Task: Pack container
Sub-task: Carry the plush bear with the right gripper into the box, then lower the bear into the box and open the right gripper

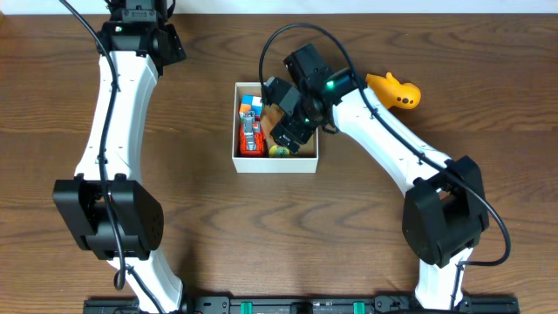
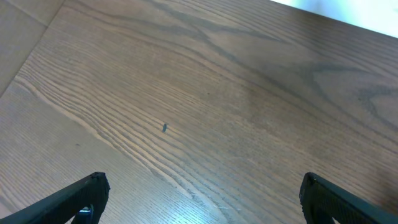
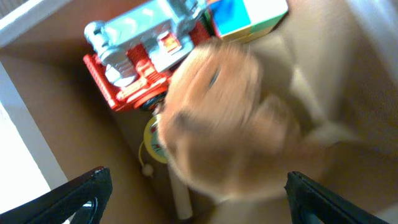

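At table centre, the container (image 1: 275, 164) w/ a red truck (image 1: 251, 135) & a cube (image 1: 251, 105) inside sits under the R gripper (image 1: 292, 131), jaws wide, blurred tan thing (image 3: 211, 106) just below, grip unclear, while the L gripper (image 2: 199, 199) hangs open over the table (image 2: 186, 93), far left.

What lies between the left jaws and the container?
Only bare wooden table lies between the left jaws and the container; the overhead view shows it.
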